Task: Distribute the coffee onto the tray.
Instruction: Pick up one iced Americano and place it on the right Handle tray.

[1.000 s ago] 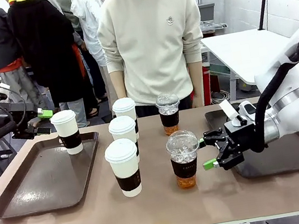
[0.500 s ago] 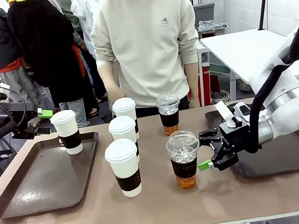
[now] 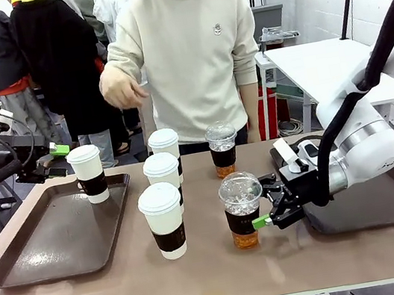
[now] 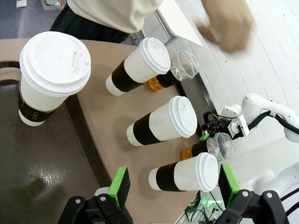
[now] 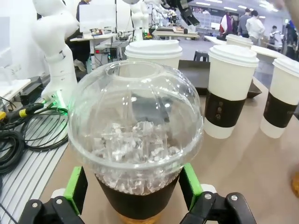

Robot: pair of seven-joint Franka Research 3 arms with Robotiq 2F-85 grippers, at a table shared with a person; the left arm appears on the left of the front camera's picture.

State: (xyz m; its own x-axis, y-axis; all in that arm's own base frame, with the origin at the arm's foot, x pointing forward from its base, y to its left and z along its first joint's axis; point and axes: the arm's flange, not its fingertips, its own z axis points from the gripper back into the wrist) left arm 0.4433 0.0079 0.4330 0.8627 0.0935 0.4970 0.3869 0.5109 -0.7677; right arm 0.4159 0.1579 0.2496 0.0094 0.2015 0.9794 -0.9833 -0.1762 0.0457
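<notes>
The right hand [image 3: 261, 202] has moved in around the near iced cup [image 3: 239, 220]; person's arm [image 3: 124, 50] rose.

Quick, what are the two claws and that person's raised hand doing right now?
Left gripper: open, holding nothing.
Right gripper: open, straddling the near dome-lidded cup.
Person's hand: raised above the table, seems empty.

Bright, even overhead light leaves only soft, short shadows beside the cups [image 3: 165, 221] on the counter [image 3: 203, 275]. The dark tray [image 4: 42, 163] carries a pale sheen in the left wrist view, where the person's hand [image 4: 229, 23] is smeared by motion and lines bow toward the edges. White glints speckle the dome-lidded cup [image 5: 135, 116] near the right wrist lens.
</notes>
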